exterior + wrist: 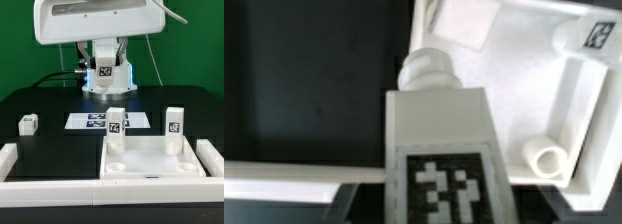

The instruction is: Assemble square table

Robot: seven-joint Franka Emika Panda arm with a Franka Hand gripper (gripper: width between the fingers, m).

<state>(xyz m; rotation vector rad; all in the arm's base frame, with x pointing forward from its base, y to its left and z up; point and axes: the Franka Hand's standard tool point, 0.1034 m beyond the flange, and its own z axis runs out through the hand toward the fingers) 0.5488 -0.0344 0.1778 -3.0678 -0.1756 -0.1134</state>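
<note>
Square table (152, 160) lies flat just behind the front rail (50, 187), toward the exterior view's right. A standing leg (116, 122) and a second standing leg (176, 122) are up at its far corners, though I can't tell if they're screwed home. A loose leg (28, 124) sits well apart on the exterior view's left.

My gripper (438, 205) looks clamped on the held leg (434, 135). It's wedged in my jaws, tag facing the wrist camera, with the threaded tip (425, 72) poking out over the slab (518, 90).

Handling-wise, I reckon these parts are light, hard plastic: stiff, no give, and fairly slick, so a leg could twist in my grip. Best hold is probably the flat sides mid-body, clear of the thread. The slab looks too wide for me, so I'd only take it by an edge wall.
</note>
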